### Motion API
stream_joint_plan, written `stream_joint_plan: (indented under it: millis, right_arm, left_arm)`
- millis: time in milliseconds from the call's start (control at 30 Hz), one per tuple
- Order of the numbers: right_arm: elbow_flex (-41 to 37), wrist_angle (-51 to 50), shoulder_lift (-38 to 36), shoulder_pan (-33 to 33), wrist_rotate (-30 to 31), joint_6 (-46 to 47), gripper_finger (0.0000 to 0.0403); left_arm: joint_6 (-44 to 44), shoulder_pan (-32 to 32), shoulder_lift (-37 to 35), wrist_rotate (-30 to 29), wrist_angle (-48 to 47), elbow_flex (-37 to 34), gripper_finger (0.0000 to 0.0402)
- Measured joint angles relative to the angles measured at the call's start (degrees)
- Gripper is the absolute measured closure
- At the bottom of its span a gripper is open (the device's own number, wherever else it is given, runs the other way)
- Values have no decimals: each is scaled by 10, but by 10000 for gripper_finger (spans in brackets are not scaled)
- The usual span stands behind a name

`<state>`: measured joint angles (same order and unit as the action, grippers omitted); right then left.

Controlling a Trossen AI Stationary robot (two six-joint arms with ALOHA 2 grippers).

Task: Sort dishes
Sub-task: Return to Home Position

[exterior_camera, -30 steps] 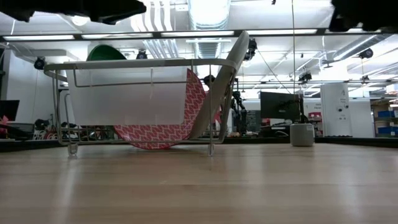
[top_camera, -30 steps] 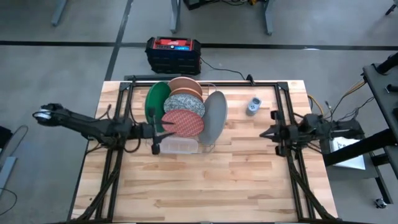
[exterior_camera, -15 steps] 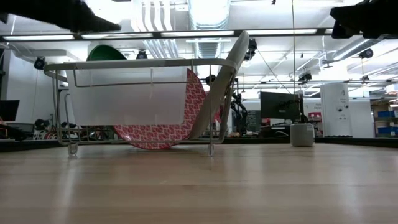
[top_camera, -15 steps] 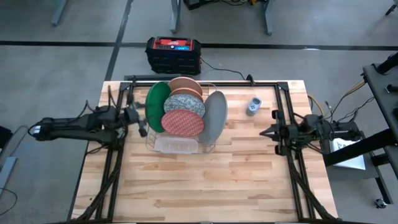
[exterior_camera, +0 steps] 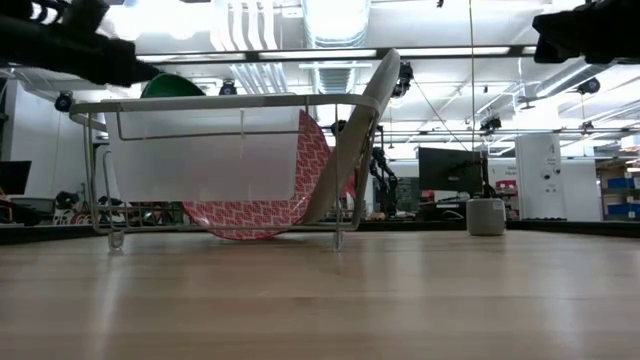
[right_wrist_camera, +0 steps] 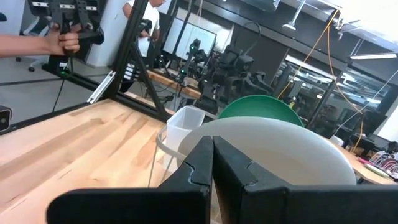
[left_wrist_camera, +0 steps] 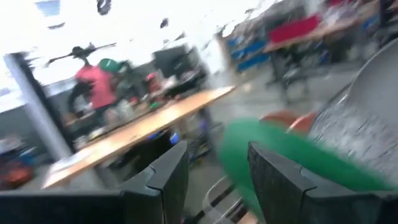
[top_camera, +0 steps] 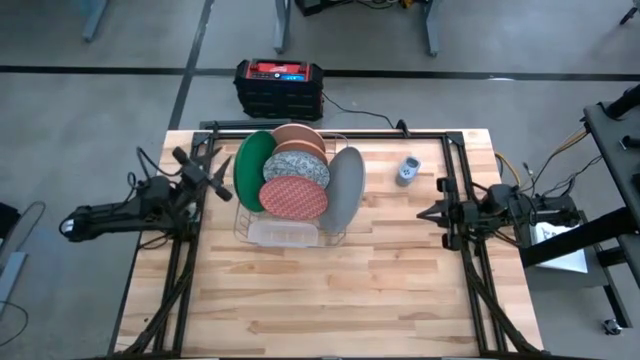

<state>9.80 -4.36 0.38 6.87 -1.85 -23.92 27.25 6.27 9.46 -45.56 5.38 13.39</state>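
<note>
- Swung out since a second ago, my left pincer (top_camera: 198, 170) had gone from the front corner of the wire rack (top_camera: 285, 234) to its 9 o'clock side, fingers part open and holding nothing.
- My right pincer (top_camera: 428, 212) waited at the table's 3 o'clock edge, fingers pressed together.
- All the dishes stood in the rack: green plate (top_camera: 252, 165), salmon plate (top_camera: 298, 137), speckled plate (top_camera: 296, 165), red plate (top_camera: 294, 197) and grey plate (top_camera: 345, 187).
- I judged that my part-open fingers, near the green plate, could clip it if I drifted toward 3 o'clock.
</note>
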Motion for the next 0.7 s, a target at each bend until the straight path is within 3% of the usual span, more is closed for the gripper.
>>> stream_joint_plan:
  millis: [100, 267, 333, 433, 533, 700]
  right_arm:
    - [0, -6, -1, 0, 2, -1, 403]
    - [0, -11, -2, 0, 5, -8, 403]
    - [0, -12, -2, 0, 5, -10, 403]
    - [0, -12, -2, 0, 5, -19, 403]
    - [-1, -13, -2, 0, 5, -28, 403]
    - [-1, -14, -2, 0, 6, -11, 403]
  left_arm:
    - [-9, -1, -17, 35, 1, 0, 248]
    - [19, 0, -25, -129, -1, -3, 248]
    - [28, 1, -25, -153, -3, -9, 248]
    - [48, 18, -23, -153, 24, -28, 248]
    - [97, 63, -19, -146, 110, -63, 248]
    - [171, 198, 0, -38, 269, -128, 248]
